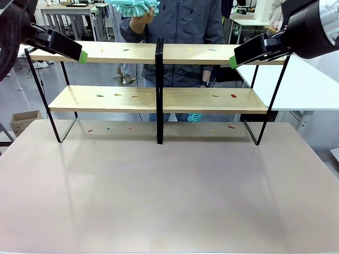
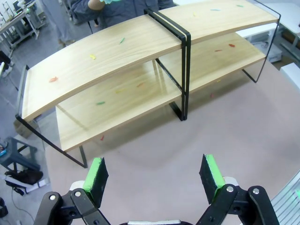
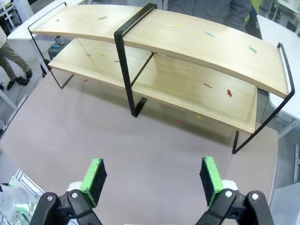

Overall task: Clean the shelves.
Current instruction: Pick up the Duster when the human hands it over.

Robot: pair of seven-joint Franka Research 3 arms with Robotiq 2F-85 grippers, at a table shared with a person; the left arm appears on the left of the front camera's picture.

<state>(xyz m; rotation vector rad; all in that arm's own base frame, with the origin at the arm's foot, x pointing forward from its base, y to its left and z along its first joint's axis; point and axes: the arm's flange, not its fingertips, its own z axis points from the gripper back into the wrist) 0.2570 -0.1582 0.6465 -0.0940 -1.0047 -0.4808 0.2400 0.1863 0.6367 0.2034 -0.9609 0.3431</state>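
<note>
Pale wood boards of the shelves [image 1: 122, 53] span the far side of the surface [image 1: 169, 201], dotted with coloured scraps [image 1: 233, 96]. Our left hand [image 2: 154, 176] and right hand [image 3: 152, 178] hover empty, fingers spread. We judge it best to take the person's teal duster [image 1: 136, 6] firmly, then sweep each board end to end.

Checked all three views: no text, label, brand, number or sign was legible on the shelves [image 1: 106, 53], the tabletop [image 1: 169, 201] or elsewhere.
</note>
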